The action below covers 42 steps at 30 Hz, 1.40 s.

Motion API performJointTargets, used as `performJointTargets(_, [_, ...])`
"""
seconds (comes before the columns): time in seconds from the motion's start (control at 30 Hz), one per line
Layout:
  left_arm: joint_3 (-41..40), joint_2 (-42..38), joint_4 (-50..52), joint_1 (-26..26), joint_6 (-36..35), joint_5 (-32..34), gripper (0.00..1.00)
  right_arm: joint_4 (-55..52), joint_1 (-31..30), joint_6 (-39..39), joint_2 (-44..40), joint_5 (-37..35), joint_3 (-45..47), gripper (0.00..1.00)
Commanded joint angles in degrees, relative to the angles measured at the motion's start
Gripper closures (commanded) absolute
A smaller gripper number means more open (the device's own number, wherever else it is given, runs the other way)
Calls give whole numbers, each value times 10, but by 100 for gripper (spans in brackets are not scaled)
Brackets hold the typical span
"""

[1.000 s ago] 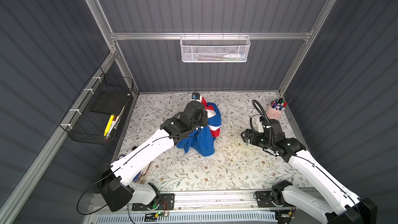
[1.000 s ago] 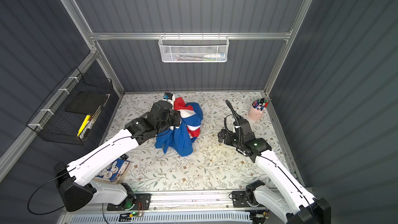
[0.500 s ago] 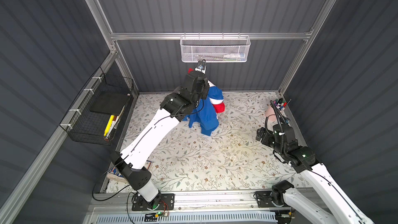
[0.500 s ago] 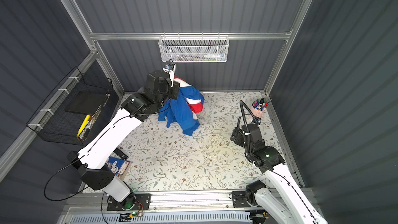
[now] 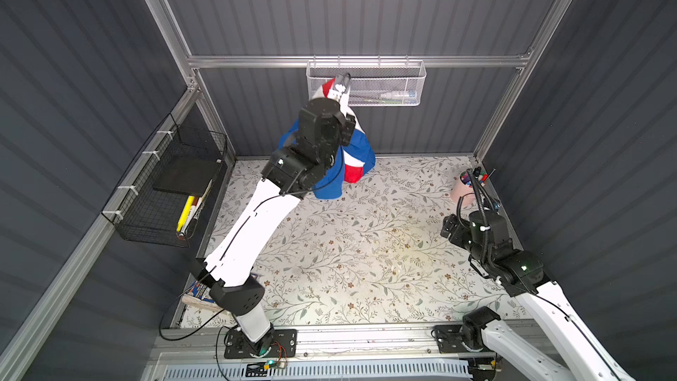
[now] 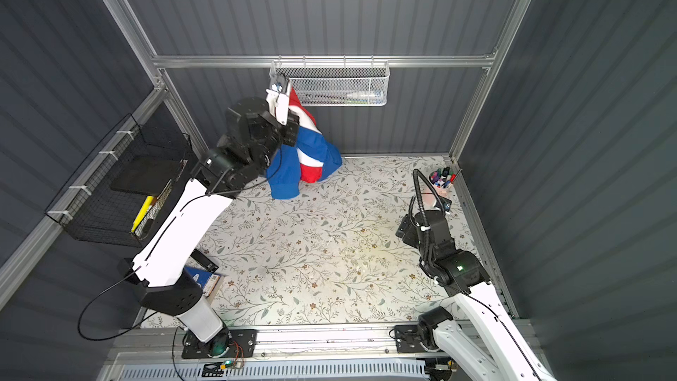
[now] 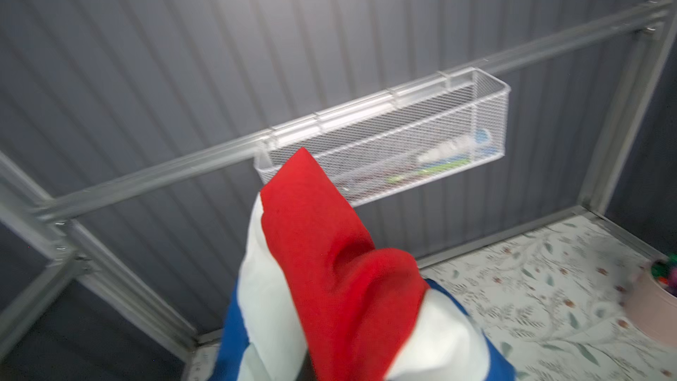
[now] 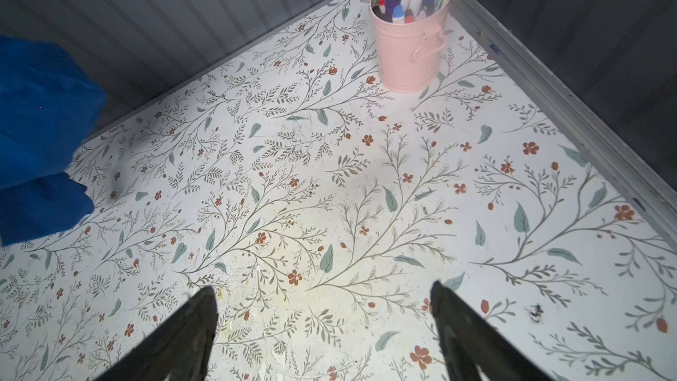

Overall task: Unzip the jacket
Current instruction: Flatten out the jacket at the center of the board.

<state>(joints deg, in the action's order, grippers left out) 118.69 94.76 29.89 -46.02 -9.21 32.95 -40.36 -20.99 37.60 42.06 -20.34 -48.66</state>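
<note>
A white tabletop printed with leafy twigs and red flowers [image 5: 366, 251] sits inside dark grey ribbed walls [image 5: 329, 12], with a white mesh basket [image 5: 384, 86] on the back rail and a pink bucket of markers [image 8: 410, 53] in a corner. The left gripper [image 5: 342, 86], pinched tight on a red-and-white fold, hangs the small royal-blue jacket [image 5: 357, 148] before that basket, above the table's back edge. The right gripper [image 8: 322, 293] hovers empty, jaws spread wide, near the bucket.

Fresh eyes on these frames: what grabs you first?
The blue, red and white jacket, dangling from the shut left gripper held high by the wall-hung white mesh basket, its hem hanging down toward the floral table. Next, the right gripper, open and empty, low over the table near the pink pen cup in the far right corner.
</note>
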Motion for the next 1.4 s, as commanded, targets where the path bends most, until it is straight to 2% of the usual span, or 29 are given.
performJointTargets(0.0, [-182,-25,-47,-70,102,-102,88,-16,3,12,-14,-26,5,8])
performJointTargets(0.13, [-392,-114,-138,-120,230,-181,10,-32,5,7,-26,-37,14,7])
performJointTargets(0.17, [-437,-139,-159,-124,249,-197,1,-33,5,6,-27,-37,17,7])
performJointTargets(0.23, [-493,-191,-194,-125,277,-221,1,-30,6,4,-26,-29,27,6])
performJointTargets(0.3, [-514,-223,-180,-125,289,-224,1,-18,6,-1,-19,-6,37,6])
performJointTargets(0.4, [-514,-241,-133,-114,340,-180,1,19,6,-21,12,72,48,6])
performJointTargets(0.47, [-511,-235,-113,-81,352,-194,1,40,6,-36,47,132,45,7])
performJointTargets(0.53, [-519,-225,-108,-26,369,-237,1,51,6,-56,94,198,30,7])
performJointTargets(0.7, [-562,-209,-148,57,403,-291,1,64,-11,-90,167,281,-14,6])
performJointTargets(0.87, [-605,-215,-193,126,441,-340,1,78,-97,-154,189,246,-43,7])
performJointTargets(1.0, [-657,-251,-233,223,462,-410,1,113,-178,-198,226,218,-75,11])
performJointTargets(1.2, [-734,-293,-298,405,493,-560,1,126,-290,-277,402,164,-177,13])
performJointTargets(1.3, [-768,-303,-330,479,511,-633,1,111,-324,-298,493,144,-254,15])
performJointTargets(1.37, [-781,-305,-340,509,514,-659,1,80,-338,-310,555,135,-314,16])
